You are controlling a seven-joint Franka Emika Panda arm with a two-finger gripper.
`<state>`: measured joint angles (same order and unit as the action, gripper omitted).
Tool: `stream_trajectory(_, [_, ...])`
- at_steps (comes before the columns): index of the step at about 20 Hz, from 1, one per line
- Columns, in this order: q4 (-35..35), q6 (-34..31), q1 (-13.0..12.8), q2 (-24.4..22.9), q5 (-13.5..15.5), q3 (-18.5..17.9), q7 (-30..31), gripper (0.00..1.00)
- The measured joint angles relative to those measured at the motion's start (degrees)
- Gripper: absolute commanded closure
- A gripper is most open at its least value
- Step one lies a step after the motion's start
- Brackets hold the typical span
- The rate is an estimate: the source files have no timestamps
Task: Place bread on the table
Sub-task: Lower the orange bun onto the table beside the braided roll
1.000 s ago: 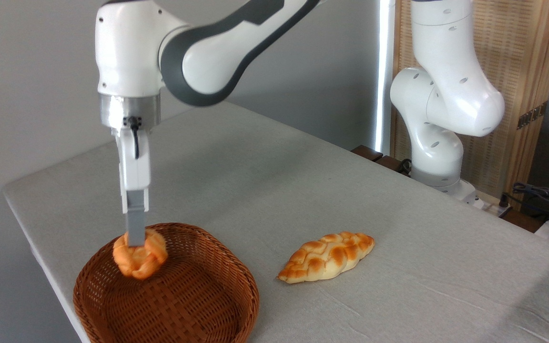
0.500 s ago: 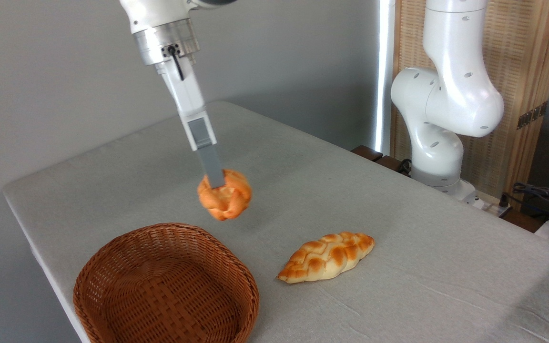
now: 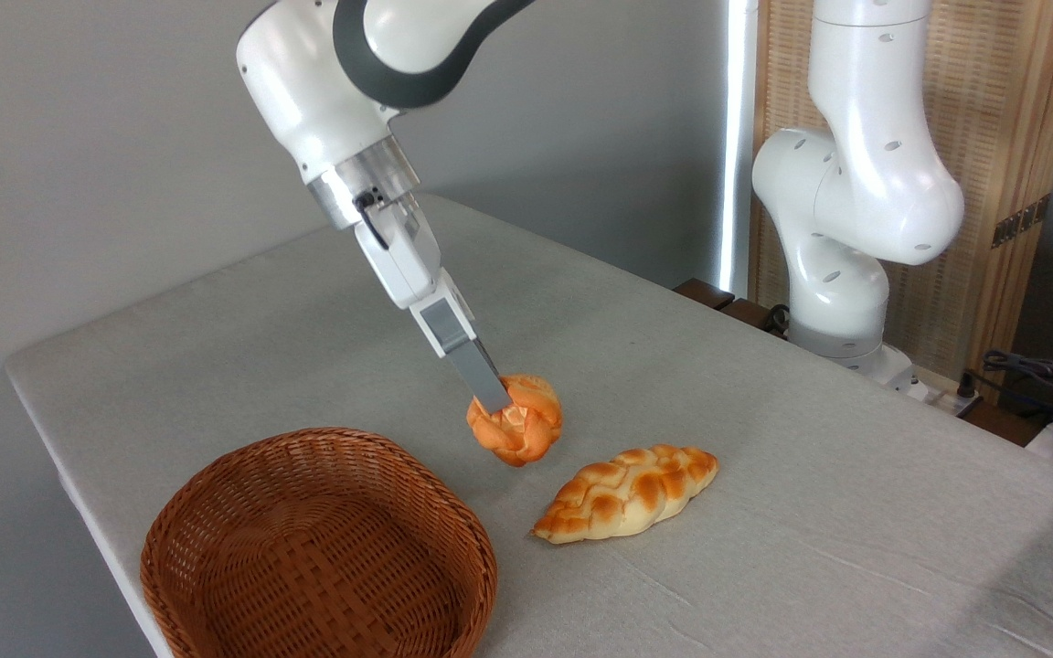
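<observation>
Swinging right and down from above the basket (image 3: pixel 316 539), my gripper (image 3: pixel 501 408) stays clamped on the bread (image 3: pixel 517 431). It hangs low over the table (image 3: pixel 764 439), near release.

A plain grey wall (image 3: pixel 88 137) fills the left; a slatted wooden screen (image 3: pixel 1011 137) stands at upper right beside a bright vertical light strip (image 3: pixel 735 137).

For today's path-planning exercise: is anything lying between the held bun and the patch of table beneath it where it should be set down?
Nothing visible does. The gripper holds the bread just above bare table. The braided loaf lies to its lower right, the basket to its lower left, both apart from it.
</observation>
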<state>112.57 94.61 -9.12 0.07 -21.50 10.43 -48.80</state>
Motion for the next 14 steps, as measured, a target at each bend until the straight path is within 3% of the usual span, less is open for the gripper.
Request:
stream_trajectory(1, [0.16,0.0,-0.02,0.38,-0.02,0.0,0.0,0.6])
stream_trajectory(3, [0.27,0.0,-0.02,0.91,-0.02,0.04,0.0,0.01])
stream_trajectory(10, [0.55,-0.01,-0.08,1.19,0.85,0.5,2.12,0.0])
stream_trajectory(14, [0.52,0.09,-0.17,1.18,7.15,1.04,9.06,0.0])
